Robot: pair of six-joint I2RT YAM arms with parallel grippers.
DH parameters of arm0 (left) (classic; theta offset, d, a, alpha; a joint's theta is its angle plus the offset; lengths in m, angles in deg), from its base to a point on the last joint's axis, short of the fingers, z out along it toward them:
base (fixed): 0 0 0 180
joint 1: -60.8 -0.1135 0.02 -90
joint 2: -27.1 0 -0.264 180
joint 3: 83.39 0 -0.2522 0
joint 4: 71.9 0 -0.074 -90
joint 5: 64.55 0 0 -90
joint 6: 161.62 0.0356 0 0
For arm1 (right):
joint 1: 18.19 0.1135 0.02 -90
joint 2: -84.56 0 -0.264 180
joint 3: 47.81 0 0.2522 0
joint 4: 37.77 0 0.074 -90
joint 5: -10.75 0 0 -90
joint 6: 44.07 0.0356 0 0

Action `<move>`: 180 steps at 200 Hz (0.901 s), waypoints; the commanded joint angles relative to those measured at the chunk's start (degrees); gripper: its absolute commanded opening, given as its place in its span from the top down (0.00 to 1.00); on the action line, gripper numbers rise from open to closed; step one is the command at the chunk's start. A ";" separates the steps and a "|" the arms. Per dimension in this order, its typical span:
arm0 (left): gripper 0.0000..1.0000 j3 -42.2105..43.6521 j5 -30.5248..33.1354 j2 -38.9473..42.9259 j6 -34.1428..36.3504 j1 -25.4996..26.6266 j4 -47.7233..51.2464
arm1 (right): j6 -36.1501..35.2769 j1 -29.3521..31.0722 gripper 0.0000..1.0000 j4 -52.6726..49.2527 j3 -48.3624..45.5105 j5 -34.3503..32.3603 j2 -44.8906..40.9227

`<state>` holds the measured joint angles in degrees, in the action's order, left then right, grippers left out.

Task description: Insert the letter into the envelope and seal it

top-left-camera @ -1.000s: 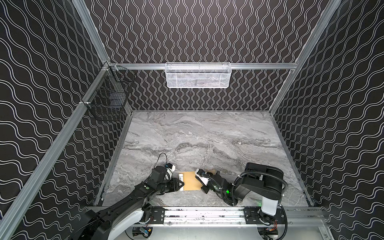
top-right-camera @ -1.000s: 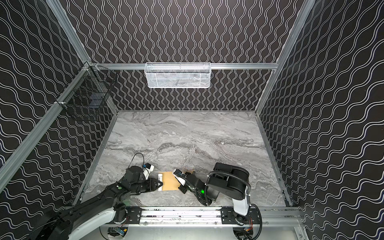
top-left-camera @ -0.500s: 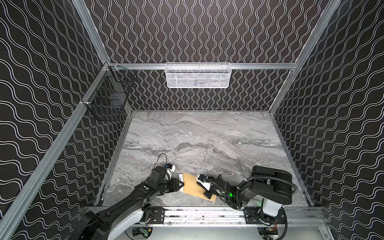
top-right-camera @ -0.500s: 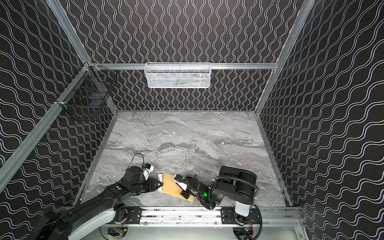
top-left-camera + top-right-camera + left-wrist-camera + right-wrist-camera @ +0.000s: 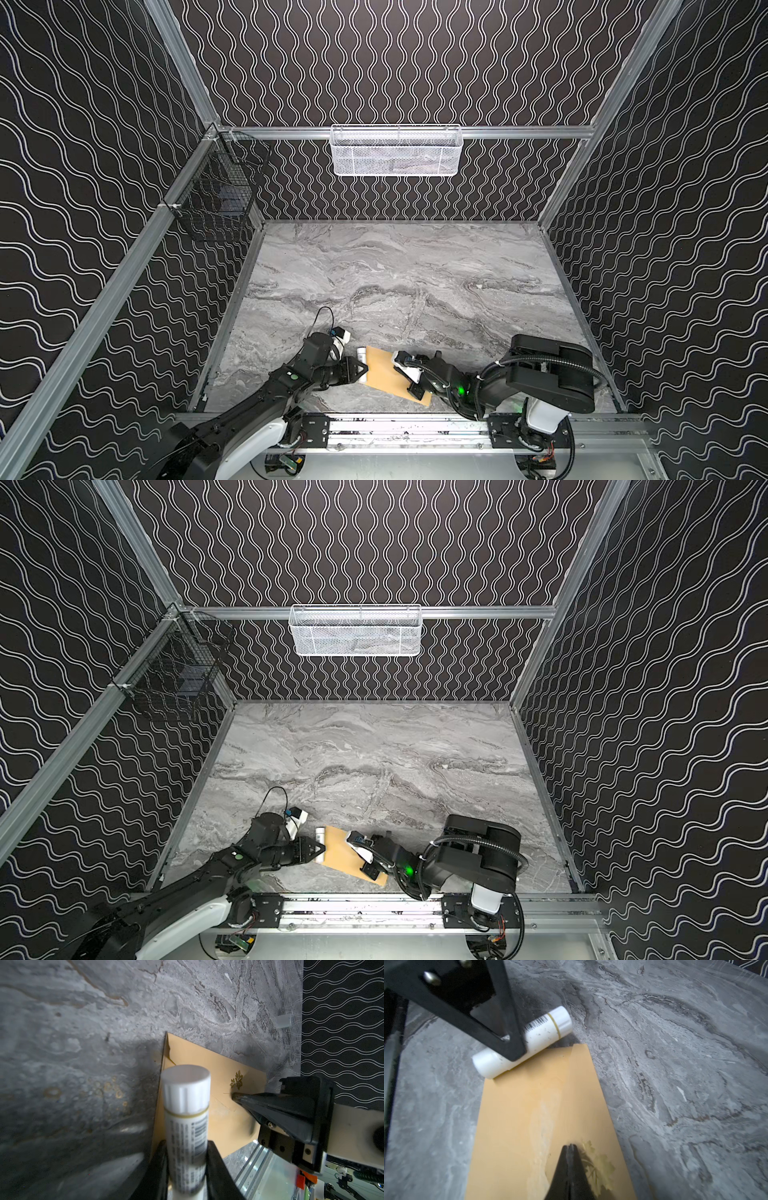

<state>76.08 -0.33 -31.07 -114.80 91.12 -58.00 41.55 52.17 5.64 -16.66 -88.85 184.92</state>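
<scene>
The tan envelope [image 5: 380, 372] [image 5: 338, 854] lies flat near the table's front edge, its flap folded down and a gold leaf mark [image 5: 236, 1081] at the flap tip. My right gripper [image 5: 570, 1146] [image 5: 233, 1095] is shut, and its tip presses on the envelope [image 5: 519, 1115] beside that mark. My left gripper [image 5: 186, 1145] [image 5: 361, 370] is shut on a white glue stick [image 5: 185, 1105] [image 5: 546, 1030], which lies across the envelope's left end. The letter does not show in any view.
The aluminium front rail [image 5: 395, 428] runs just in front of the envelope's near corner. A white mesh basket [image 5: 397, 151] hangs on the back wall and a black wire basket [image 5: 216, 195] on the left wall. A small clear piece [image 5: 283, 1021] lies by the right wall.
My right gripper has moved level toward the front, still down on the envelope. More of the envelope now shows toward the rail. The left gripper has kept still with the glue stick.
</scene>
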 commanded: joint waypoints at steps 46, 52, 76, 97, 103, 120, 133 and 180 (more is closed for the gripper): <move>1.00 0.10 1.60 -0.35 0.34 -0.08 2.32 | -1.84 0.66 1.00 -3.18 -2.07 2.31 1.28; 1.00 0.09 1.74 -0.03 0.29 -0.07 2.54 | -2.38 0.66 1.00 -3.43 -2.05 3.20 0.81; 1.00 0.17 1.83 0.19 0.31 -0.04 2.75 | -3.73 0.65 1.00 -4.82 -2.04 5.72 -1.39; 1.00 0.17 1.65 -0.57 0.32 -0.09 2.00 | -5.06 0.40 1.00 -2.07 -3.41 5.68 -3.80; 1.00 0.13 1.61 -0.83 0.30 -0.09 1.80 | -5.62 0.27 1.00 -1.57 -3.75 5.24 -4.62; 1.00 0.09 1.61 -1.07 0.30 -0.08 1.53 | -6.83 -0.18 1.00 -4.39 -2.88 5.42 -7.09; 1.00 0.17 1.57 -0.99 0.37 -0.09 1.77 | -6.77 -0.32 1.00 -6.19 -2.02 6.46 -8.04; 1.00 0.11 1.51 -0.64 0.29 -0.09 2.08 | -4.49 -0.34 1.00 -5.78 -0.12 8.75 -4.33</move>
<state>76.08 -0.31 -31.53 -114.80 91.12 -58.46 36.19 51.83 1.27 -17.82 -81.53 178.62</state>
